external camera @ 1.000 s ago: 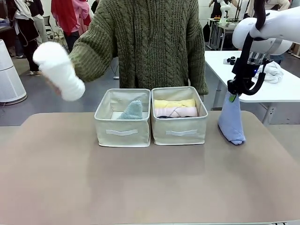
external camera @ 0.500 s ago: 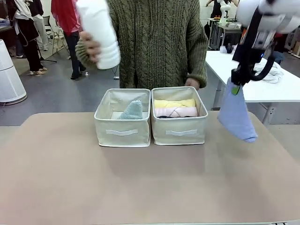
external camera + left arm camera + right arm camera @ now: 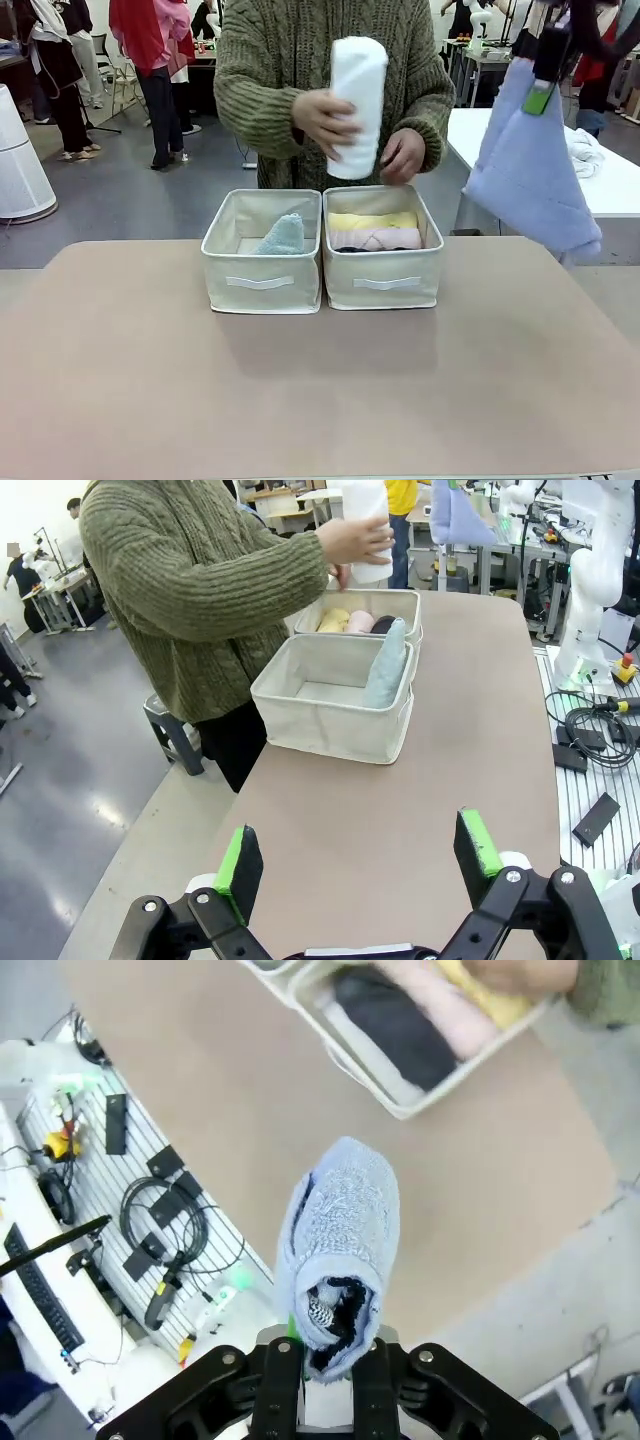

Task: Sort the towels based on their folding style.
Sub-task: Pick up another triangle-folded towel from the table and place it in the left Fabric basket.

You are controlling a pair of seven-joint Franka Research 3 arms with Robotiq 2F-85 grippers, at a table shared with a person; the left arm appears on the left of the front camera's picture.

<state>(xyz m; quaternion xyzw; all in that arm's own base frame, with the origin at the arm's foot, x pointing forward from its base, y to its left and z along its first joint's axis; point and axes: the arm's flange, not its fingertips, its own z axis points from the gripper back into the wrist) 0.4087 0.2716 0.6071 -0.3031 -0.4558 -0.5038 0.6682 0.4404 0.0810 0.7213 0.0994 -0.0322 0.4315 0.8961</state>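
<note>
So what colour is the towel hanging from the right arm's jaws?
A light blue towel, best seen in the front view.

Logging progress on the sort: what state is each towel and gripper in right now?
Blue towel: clear of the table, hanging from the right gripper.
White roll: in the person's hand above the right bin.
Green cone: upright in the left bin.
Yellow roll, pink roll, grey roll: lying in the right bin.
Left gripper: open, empty.
</note>
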